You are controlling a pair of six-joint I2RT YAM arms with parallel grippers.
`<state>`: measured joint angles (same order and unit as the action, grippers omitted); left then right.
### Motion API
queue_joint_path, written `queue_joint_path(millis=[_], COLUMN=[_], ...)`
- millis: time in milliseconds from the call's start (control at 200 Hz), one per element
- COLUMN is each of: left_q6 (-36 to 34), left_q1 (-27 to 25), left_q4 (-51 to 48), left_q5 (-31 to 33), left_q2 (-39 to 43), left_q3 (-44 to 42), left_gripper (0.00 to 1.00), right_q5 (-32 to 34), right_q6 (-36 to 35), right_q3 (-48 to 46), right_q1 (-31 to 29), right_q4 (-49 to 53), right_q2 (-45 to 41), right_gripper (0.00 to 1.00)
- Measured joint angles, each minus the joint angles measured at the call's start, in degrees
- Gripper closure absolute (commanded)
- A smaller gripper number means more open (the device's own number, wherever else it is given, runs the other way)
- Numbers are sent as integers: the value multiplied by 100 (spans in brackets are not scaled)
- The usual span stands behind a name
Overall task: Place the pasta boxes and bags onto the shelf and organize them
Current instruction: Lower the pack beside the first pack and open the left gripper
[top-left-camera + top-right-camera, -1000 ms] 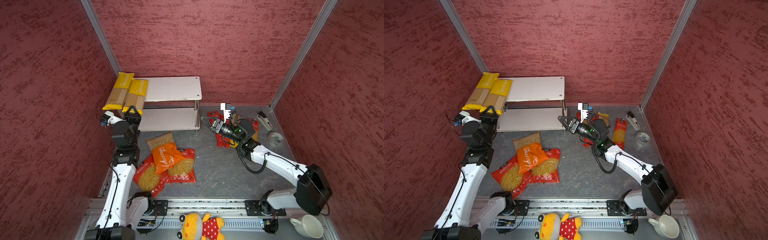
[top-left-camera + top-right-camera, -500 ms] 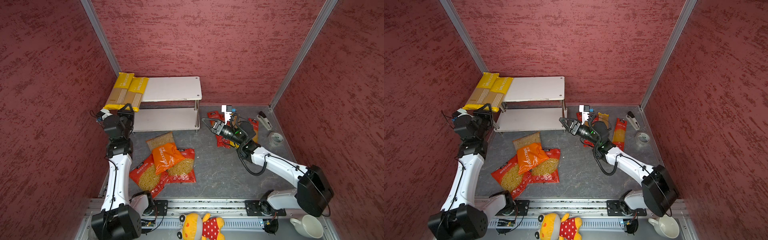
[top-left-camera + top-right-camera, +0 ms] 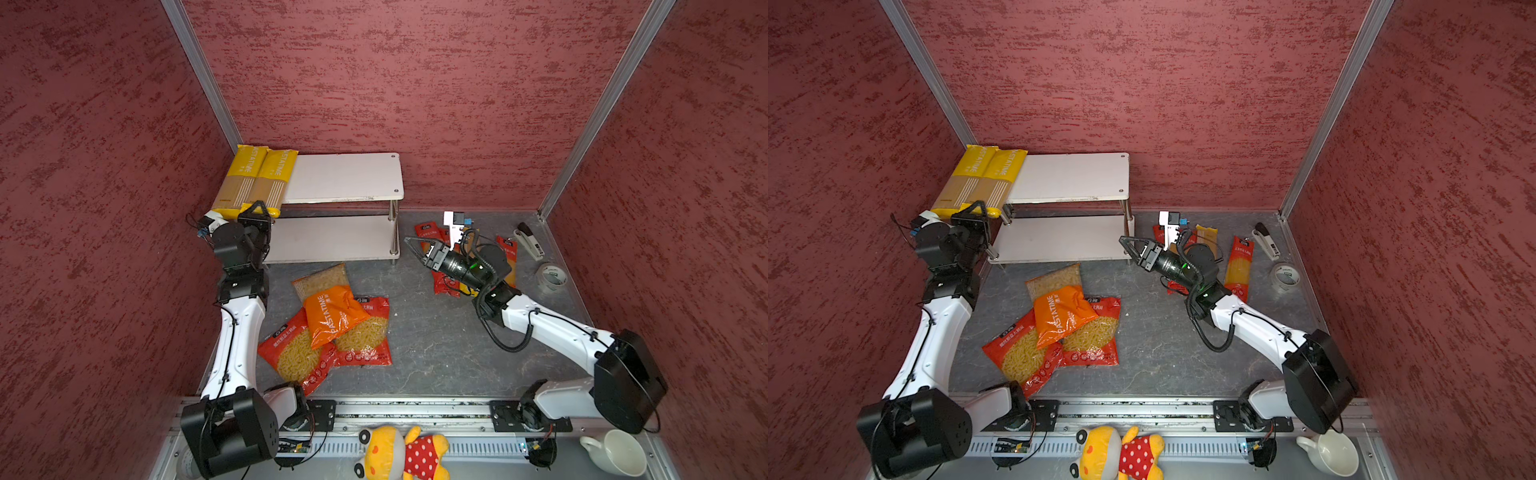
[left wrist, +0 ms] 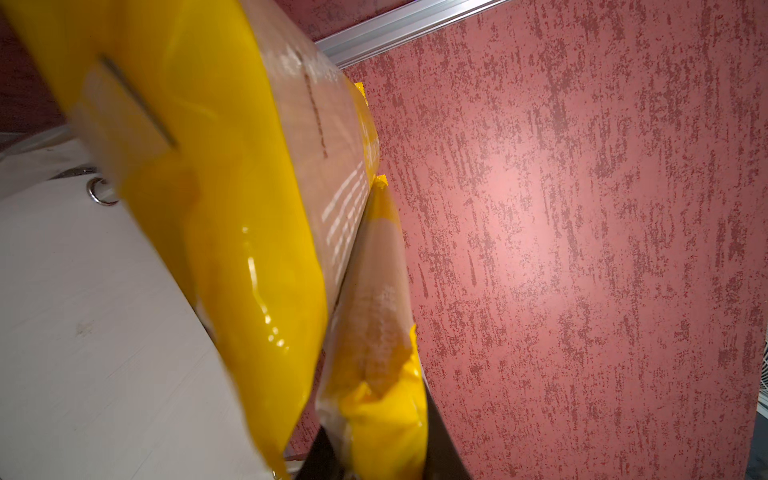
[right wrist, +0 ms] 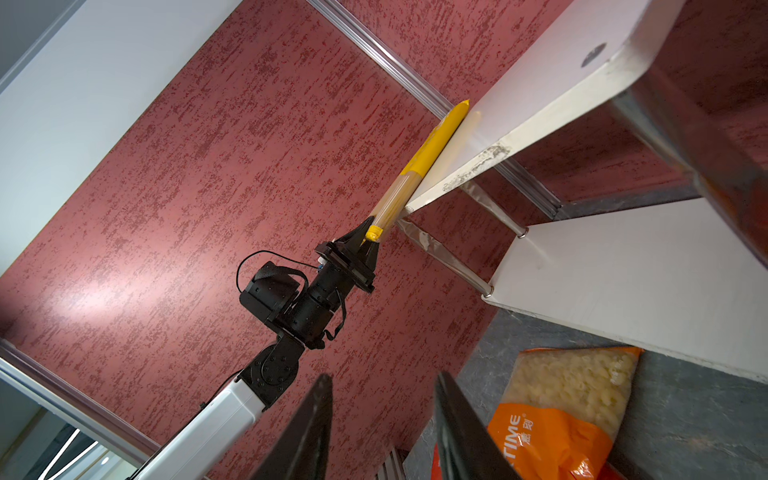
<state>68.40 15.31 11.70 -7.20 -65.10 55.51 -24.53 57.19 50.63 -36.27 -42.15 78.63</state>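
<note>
Two yellow pasta boxes point(image 3: 245, 178) point(image 3: 272, 178) lie side by side on the left end of the shelf's top board point(image 3: 345, 176), their near ends overhanging. My left gripper point(image 3: 257, 207) is shut on the near end of the right-hand one point(image 4: 374, 332); the other box point(image 4: 208, 166) lies against it. The orange bag point(image 3: 332, 316) rests on two red bags point(image 3: 291, 353) point(image 3: 365, 336) on the floor. Red pasta boxes point(image 3: 1239, 266) point(image 3: 426, 232) and a yellow one point(image 3: 1206, 235) lie under my right arm. My right gripper point(image 3: 411, 247) hangs open and empty by the shelf's front right post.
A stapler point(image 3: 528, 243) and a tape roll point(image 3: 550, 277) lie by the right wall. A plush toy point(image 3: 399, 455) and a white cup point(image 3: 615, 451) sit at the front rail. Red walls close in on three sides. The shelf's lower board point(image 3: 328, 239) is bare.
My left gripper has pushed its yellow pasta box further back onto the top board, straight beside the other one. The left arm's elbow swung. The right gripper barely moved.
</note>
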Motion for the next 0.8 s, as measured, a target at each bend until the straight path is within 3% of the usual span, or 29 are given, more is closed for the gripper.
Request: queue_joint_path(millis=[165,250,356,496,797], left_q6=[28,2,-11,4,57], left_q1=[-31,-33,-22,-15,-4], left_q4=[221,197,105,50,57], left_q5=[-52,-66,-85,-170,-166], left_q2=[173,389,621,737,699], left_q3=[-197,-273,-337,-474,-632], left_gripper=[36,30,30,41,81], right_q5=[28,35,35,35,35], right_q6=[0,2,9,46,50], right_q3=[-9,-9,-24,-90,-90], right_q1=[0,2,0,2,2], right_q4=[-4,-7,-31,-81,-107], right_q2=[0,0,0,0,2], right_gripper=[59,59,59,59,59])
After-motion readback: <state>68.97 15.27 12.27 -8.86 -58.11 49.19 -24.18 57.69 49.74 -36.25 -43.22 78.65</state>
